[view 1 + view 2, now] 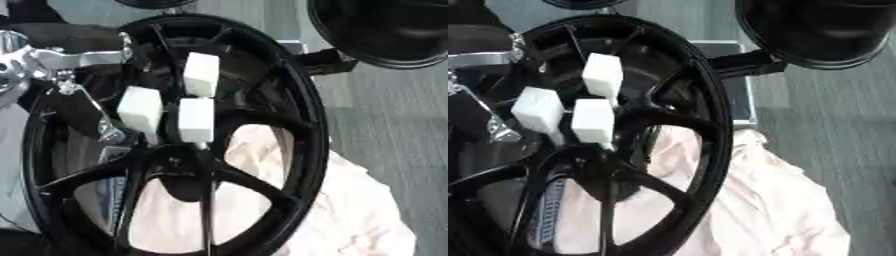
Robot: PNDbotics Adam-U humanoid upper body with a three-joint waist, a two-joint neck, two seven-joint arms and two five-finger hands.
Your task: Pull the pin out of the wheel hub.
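Observation:
A large black spoked wheel (302, 115) fills the view, with its hub (179, 162) low in the middle. My left hand (140, 107) reaches in from the upper left on a silver wrist, and its silver-and-black fingers are spread to the left of three white cubes. Two cubes stand close together just above the hub centre, and a third cube sits higher by a spoke. Short whitish stems show under the cubes. My right hand is not visible.
A pale pink cloth (772, 200) lies under and to the right of the wheel. Another big round black object (815, 30) hangs at the upper right, with a dark bracket and a grey box (728, 50) beside the rim. Grey floor (394, 110) lies to the right.

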